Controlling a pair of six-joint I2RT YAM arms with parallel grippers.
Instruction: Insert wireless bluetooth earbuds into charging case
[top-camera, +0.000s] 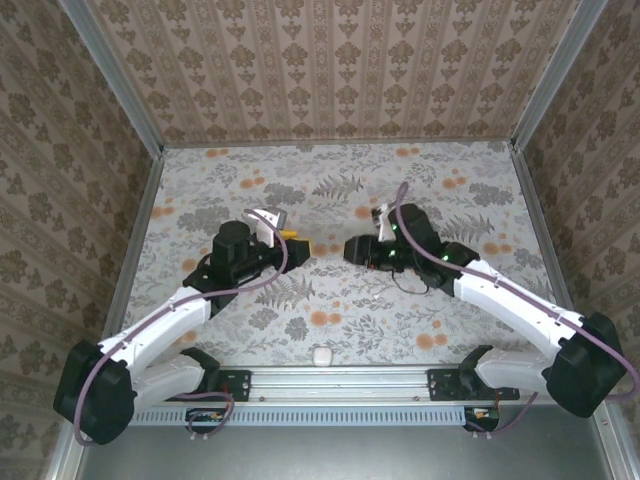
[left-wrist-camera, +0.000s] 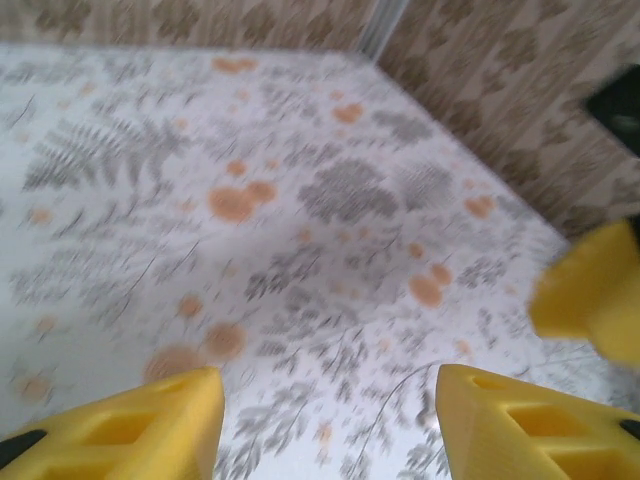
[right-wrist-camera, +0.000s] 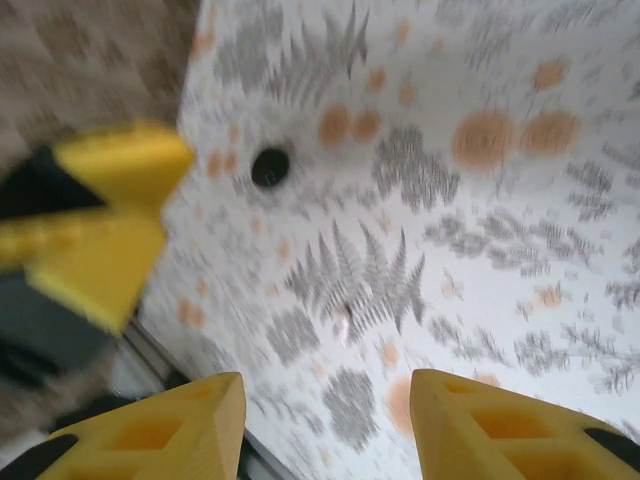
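Walls: patterned brown wallpaper (top-camera: 340, 60) closes in the table on the far, left and right sides.
Table: flowered white cloth (top-camera: 330, 180) with grey ferns and orange blots.
Left arm: white and black (top-camera: 160, 325); it reaches from its base at the near left corner toward the table's middle, elbow low, wrist angled to the right.
Right arm: white and black (top-camera: 510, 295); it reaches from the near right corner toward the middle, wrist angled to the left, mirroring the other.
Left gripper: yellow-fingered (top-camera: 297, 243) (left-wrist-camera: 330, 400), over the table's middle and tip to tip with its partner, a small gap between them. Jaws part open, only bare cloth between them.
Right gripper: yellow-fingered (top-camera: 352, 250) (right-wrist-camera: 325, 410), also over the middle. Jaws part open, holding nothing.
Charging case: small and white (top-camera: 321, 356), lying at the table's near edge midway between the two bases, well apart from both grippers.
Small black round item: on the cloth (right-wrist-camera: 270, 167) toward the left edge in the right wrist view; too blurred to tell whether it is an earbud.
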